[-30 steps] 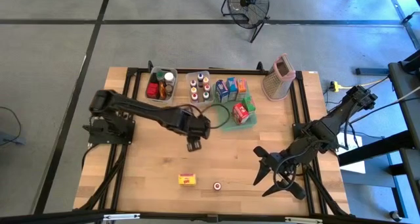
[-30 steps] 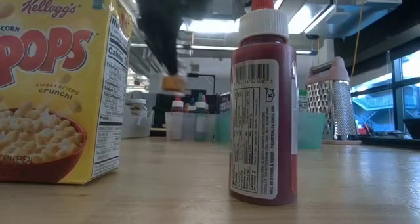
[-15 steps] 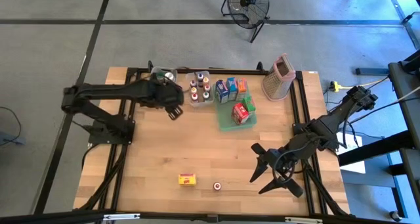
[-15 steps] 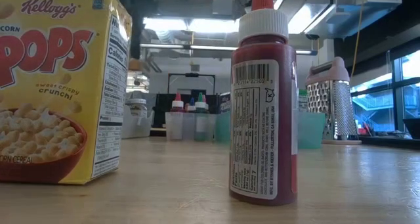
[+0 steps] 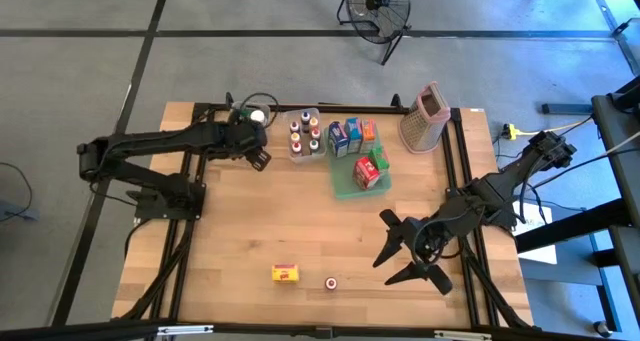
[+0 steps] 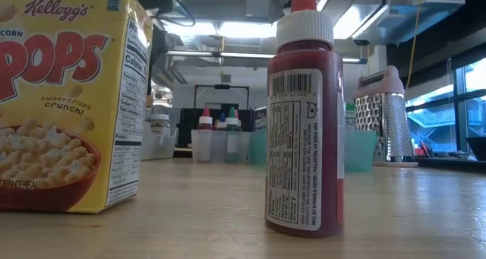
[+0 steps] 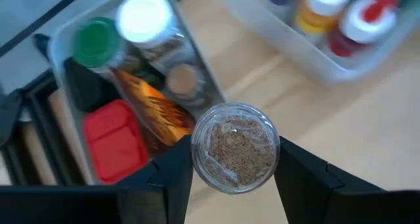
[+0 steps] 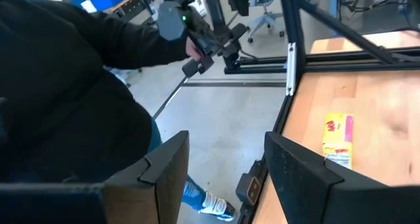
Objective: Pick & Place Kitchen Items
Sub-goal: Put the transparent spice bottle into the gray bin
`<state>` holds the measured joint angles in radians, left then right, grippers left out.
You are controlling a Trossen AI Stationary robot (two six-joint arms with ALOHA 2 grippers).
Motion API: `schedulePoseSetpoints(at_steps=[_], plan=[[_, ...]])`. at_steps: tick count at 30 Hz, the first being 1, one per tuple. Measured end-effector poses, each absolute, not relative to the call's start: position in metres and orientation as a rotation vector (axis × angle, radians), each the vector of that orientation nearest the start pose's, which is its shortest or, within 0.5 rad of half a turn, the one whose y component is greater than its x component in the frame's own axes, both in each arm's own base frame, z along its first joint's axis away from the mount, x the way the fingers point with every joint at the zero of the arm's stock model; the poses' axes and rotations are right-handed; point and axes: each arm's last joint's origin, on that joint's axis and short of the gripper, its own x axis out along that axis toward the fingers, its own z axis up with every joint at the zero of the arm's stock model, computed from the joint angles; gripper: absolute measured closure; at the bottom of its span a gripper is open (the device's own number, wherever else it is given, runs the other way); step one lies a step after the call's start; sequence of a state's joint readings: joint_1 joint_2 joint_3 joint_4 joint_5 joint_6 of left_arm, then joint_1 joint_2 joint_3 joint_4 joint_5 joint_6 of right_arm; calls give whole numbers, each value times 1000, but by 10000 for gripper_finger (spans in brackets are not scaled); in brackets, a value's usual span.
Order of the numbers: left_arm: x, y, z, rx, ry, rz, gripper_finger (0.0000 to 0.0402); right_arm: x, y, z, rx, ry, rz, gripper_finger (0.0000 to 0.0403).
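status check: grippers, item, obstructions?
Left gripper shut on clear spice jar, above the clear bin of groceries. Right gripper open, empty, near the table's front. Nothing blocking the drop.

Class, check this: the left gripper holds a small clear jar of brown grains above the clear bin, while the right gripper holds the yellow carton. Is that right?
Not quite. The right gripper holds nothing: its jaws stand open, and the yellow carton lies apart from it on the table, as the high view shows. The left gripper does hold the clear jar above the clear bin.
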<state>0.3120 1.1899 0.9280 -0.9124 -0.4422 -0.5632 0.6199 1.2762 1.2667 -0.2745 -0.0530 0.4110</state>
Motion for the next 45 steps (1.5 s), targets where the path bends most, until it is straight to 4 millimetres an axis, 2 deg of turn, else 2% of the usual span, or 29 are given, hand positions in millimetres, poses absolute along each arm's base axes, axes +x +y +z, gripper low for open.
schedulePoseSetpoints(at_steps=[8, 11, 16, 29, 39, 45], plan=[[191, 101, 251, -445, 960, 1089, 227, 232, 161, 388, 327, 395, 581, 201], [195, 106, 250, -434, 950, 1064, 227, 232, 160, 388, 325, 390, 560, 201], [205, 109, 248, -449, 907, 1028, 227, 234, 158, 388, 326, 388, 550, 201], [216, 116, 223, -420, 1028, 1085, 227, 235, 156, 387, 329, 397, 563, 201], [211, 119, 220, -418, 1075, 1107, 227, 236, 153, 387, 332, 411, 573, 201], [205, 114, 200, -472, 1100, 1073, 227, 237, 152, 386, 330, 421, 567, 201]])
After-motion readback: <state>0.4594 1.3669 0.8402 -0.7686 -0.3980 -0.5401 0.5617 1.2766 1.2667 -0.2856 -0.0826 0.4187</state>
